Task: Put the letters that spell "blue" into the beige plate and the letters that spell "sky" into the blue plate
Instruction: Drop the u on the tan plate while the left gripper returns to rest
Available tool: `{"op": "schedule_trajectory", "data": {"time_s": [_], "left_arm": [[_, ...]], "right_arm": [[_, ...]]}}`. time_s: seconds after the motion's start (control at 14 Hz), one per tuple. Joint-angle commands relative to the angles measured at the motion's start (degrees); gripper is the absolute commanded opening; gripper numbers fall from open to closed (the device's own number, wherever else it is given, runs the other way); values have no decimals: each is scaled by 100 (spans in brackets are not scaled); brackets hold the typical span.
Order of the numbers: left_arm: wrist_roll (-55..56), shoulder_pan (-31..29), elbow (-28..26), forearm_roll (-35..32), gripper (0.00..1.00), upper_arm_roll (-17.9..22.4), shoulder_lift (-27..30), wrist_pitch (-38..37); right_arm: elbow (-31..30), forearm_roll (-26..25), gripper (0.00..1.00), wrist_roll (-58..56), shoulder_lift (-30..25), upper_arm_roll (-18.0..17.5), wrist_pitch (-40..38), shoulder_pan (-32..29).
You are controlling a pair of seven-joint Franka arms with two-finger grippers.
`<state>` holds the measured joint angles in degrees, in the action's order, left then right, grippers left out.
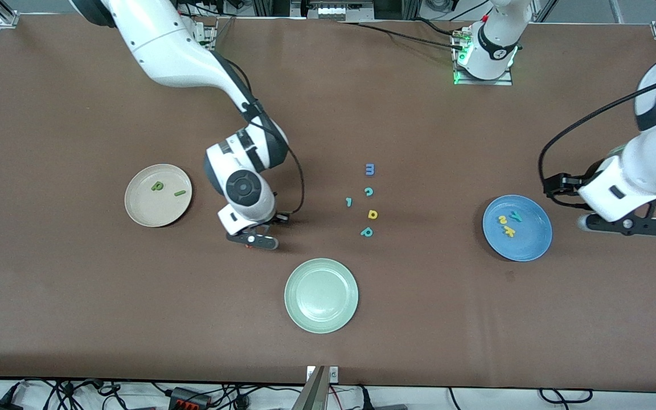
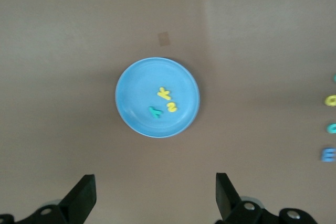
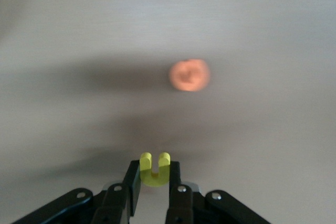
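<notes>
My right gripper (image 3: 155,167) is shut on the yellow u (image 3: 155,176), which stands upright between its fingers. It hangs over bare table (image 1: 254,239) between the beige plate (image 1: 141,212) and the loose letters. The orange-red e (image 3: 189,75) lies on the table under it, blurred. The dark green b (image 1: 158,185) and l (image 1: 180,193) lie in the beige plate. The blue plate (image 1: 527,245) holds the yellow s (image 2: 171,108), yellow k (image 2: 164,93) and teal y (image 2: 155,112). My left gripper (image 2: 156,198) is open and empty, waiting over the table (image 1: 627,225) beside the blue plate.
A pale green plate (image 1: 321,295) sits empty nearer the front camera. Mid-table lies a cluster of loose letters: a blue m (image 1: 369,169), teal c (image 1: 368,192), a small teal letter (image 1: 349,201), a yellow d-like letter (image 1: 372,214) and teal p (image 1: 367,232).
</notes>
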<state>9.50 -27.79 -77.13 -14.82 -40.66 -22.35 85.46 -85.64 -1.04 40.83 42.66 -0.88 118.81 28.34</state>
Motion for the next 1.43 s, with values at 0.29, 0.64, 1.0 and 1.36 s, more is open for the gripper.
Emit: {"op": "schedule_trajectory", "data": {"time_s": [0.29,0.64,1.0,1.36], "left_arm": [[-1034,2425,-573,1631,100,3641,1494,49],[-1232,2744,-1980,1500,100,3996,2409,1042],[-1284,2665,-1903,1455,100,3916,2349,990],[-1302,2674,-1894,1455,100,3908,2358,762]], "right_arm": [[-2322,-63,14,-1725,-1759,-70,-323,-1172],[-3186,-63,14,-2641,-2191,-70,-297,-1911],[-3231,-72,16,-3133,-1981,-70,-96,-2464],[-3187,-37,100,-3205,-1901,-70,-103,-2588]]}}
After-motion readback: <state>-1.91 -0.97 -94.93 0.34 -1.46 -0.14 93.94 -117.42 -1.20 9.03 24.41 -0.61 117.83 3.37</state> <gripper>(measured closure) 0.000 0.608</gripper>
